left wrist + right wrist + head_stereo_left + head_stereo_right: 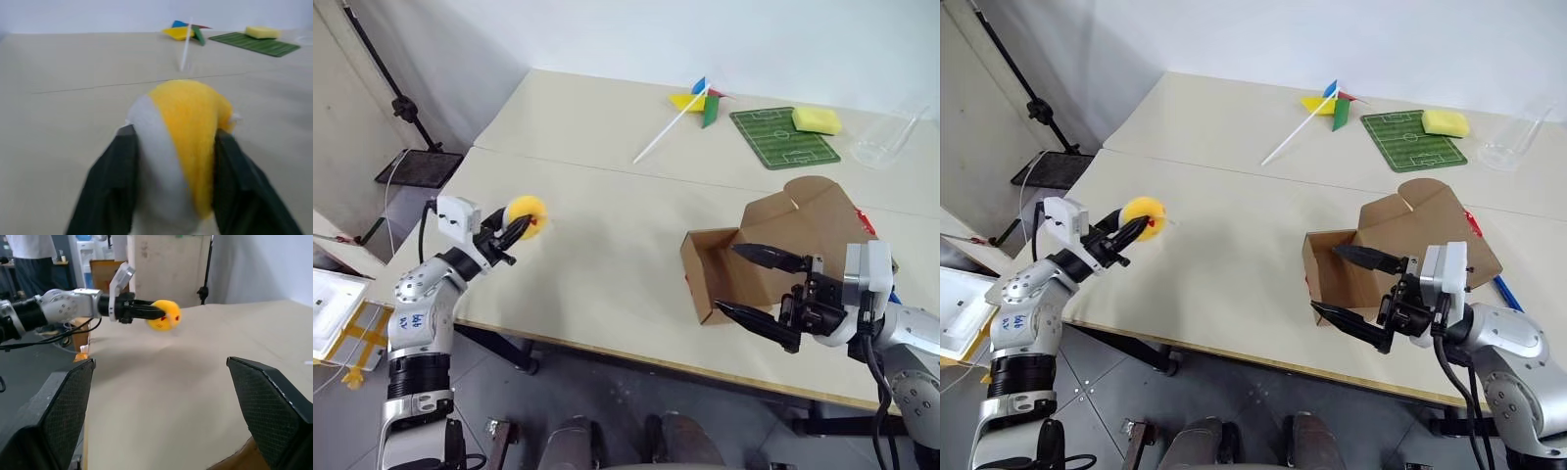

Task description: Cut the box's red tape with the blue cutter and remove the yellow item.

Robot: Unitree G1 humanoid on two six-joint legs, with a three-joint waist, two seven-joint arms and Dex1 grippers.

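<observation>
The yellow item (pixel 528 210), a soft round ball, hangs above the table's left end with my left gripper (pixel 520 228) shut on it; in the left wrist view both black fingers (pixel 115 181) press its sides. The brown box (pixel 773 245) lies open at the right, its flap lid raised and its open side facing up. A scrap of red tape (pixel 867 221) shows on the lid's edge. My right gripper (pixel 726 277) stands open at the box's mouth, holding nothing. A short piece of the blue cutter (pixel 1508 293) shows on the table behind my right wrist.
At the table's far side lie a multicoloured pinwheel (pixel 690 106) on a white stick, a green pitch-patterned mat (pixel 783 137) with a yellow sponge (pixel 817 119), and a clear plastic cup (pixel 884 142) on its side. A black stand (pixel 406 103) rises beyond the left edge.
</observation>
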